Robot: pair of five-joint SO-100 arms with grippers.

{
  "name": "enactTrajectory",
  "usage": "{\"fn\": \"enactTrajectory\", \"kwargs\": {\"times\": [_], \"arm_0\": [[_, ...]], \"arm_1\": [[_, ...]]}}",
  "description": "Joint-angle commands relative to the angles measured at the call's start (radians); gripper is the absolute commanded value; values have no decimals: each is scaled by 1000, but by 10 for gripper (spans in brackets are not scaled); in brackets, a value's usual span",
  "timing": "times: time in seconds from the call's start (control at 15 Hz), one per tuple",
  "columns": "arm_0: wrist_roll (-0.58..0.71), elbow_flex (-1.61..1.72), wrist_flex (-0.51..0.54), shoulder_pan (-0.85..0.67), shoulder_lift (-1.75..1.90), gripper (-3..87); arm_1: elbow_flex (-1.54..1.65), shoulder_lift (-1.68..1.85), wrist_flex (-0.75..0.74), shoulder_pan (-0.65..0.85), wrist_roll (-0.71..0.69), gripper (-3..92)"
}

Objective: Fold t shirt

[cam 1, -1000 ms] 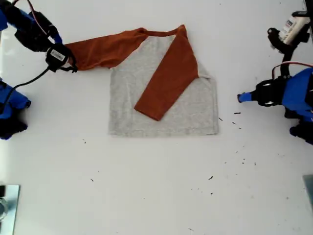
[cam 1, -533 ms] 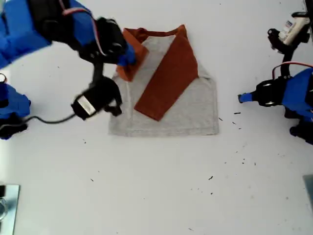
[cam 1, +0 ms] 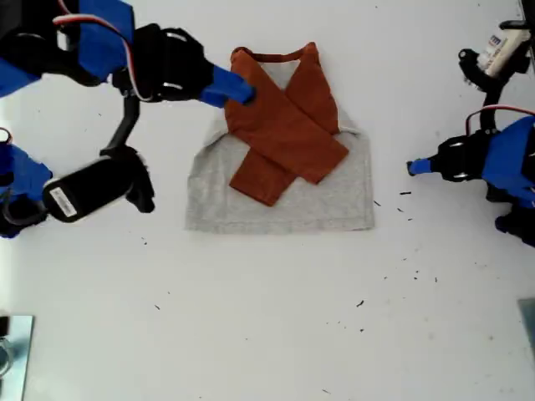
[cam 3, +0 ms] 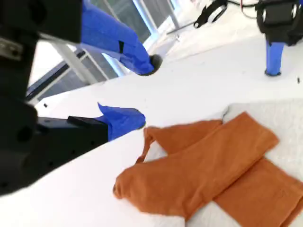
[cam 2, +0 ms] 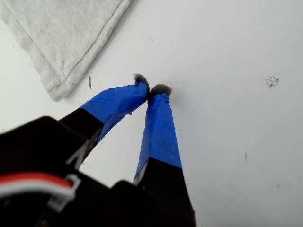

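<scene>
Counting first, you have one t shirt (cam 1: 334, 200), two rust-orange sleeves (cam 1: 288, 138) and two arms on the white table (cam 1: 267, 317). The shirt lies flat near the middle of the table, towards the exterior view's top. Its collar points at that view's top and its hem at the bottom, so the collar-to-hem line runs top to bottom. Both sleeves are folded in over the grey body and cross each other in an X.

My second gripper (cam 3: 144, 91) hovers at the shirt's shoulder on the exterior view's left, jaws spread wide with nothing between them. It covers part of that shoulder in the exterior view.

My first gripper (cam 2: 150, 85) sits on the exterior view's right, apart from the shirt, its blue-taped fingertips pressed together on nothing, close to the bare table.

The first wrist view catches only one grey corner of the shirt. The shirt's underside is hidden. Both arms are cut off at the exterior view's edges.
</scene>
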Motion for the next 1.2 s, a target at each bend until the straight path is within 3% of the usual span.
{"fn": "enactTrajectory", "kwargs": {"times": [0.0,0.2,0.4,0.53,0.67,0.73,0.8,0.93,1.07,1.13], "arm_0": [[-29,607,-161,-75,440,72],[-199,1216,-179,-133,834,-2],[-342,1312,-196,-34,808,-3],[-357,1466,-225,-35,1042,-3],[-344,1378,-133,-11,1147,-3],[-350,1244,-109,40,1065,69],[-359,1103,-92,97,953,213],[-377,842,-34,207,703,269],[-442,718,-43,325,506,251],[-472,750,-98,360,456,240]], "arm_1": [[49,15,2,3,9,35],[49,15,2,3,12,35],[43,6,5,3,40,33],[26,8,12,-28,74,33],[-160,-112,18,-49,98,35],[-383,-348,52,-41,84,117],[-658,-632,130,-52,77,234],[-1111,-1045,278,-143,120,358],[-1247,-1224,284,-207,175,353],[-1239,-1278,249,-235,202,343]]}}
